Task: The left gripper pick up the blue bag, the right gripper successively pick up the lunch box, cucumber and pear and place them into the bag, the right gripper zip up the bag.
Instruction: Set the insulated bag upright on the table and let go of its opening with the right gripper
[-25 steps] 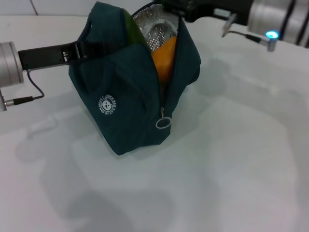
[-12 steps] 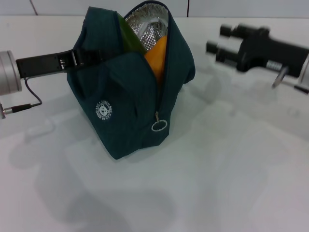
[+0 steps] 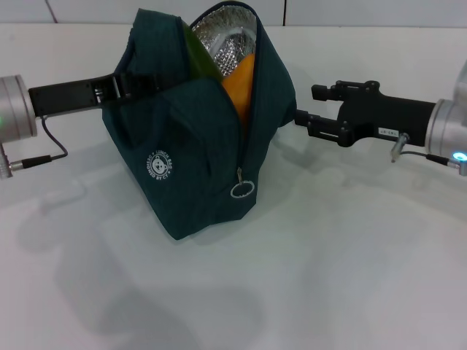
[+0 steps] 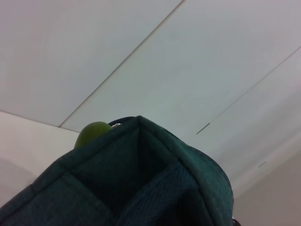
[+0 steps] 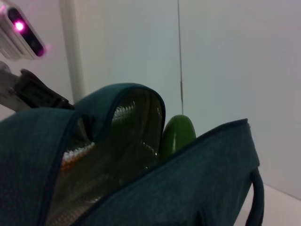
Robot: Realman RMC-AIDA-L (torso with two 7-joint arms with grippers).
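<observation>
The blue bag [image 3: 190, 160] stands tilted at the table's middle, unzipped, its foil lining [image 3: 226, 40] showing. My left gripper [image 3: 120, 84] is shut on the bag's handle on its left side. Out of the bag's open top poke the green cucumber [image 3: 198, 51] and the orange pear [image 3: 239, 84]. The lunch box is hidden. A ring zip pull [image 3: 241, 189] hangs at the zip's lower end. My right gripper [image 3: 308, 106] is open and empty just right of the bag. The wrist views show bag fabric [image 4: 141, 179] [image 5: 188, 179] and the cucumber tip [image 4: 91, 134] [image 5: 178, 134].
The white table [image 3: 350, 262] spreads around the bag. A cable [image 3: 44, 149] loops from my left wrist. The left arm [image 5: 28, 89] appears beyond the bag in the right wrist view.
My right gripper left the bag's open top, swung out to the right, then came back in lower beside the bag's right side. The bag shifted slightly.
</observation>
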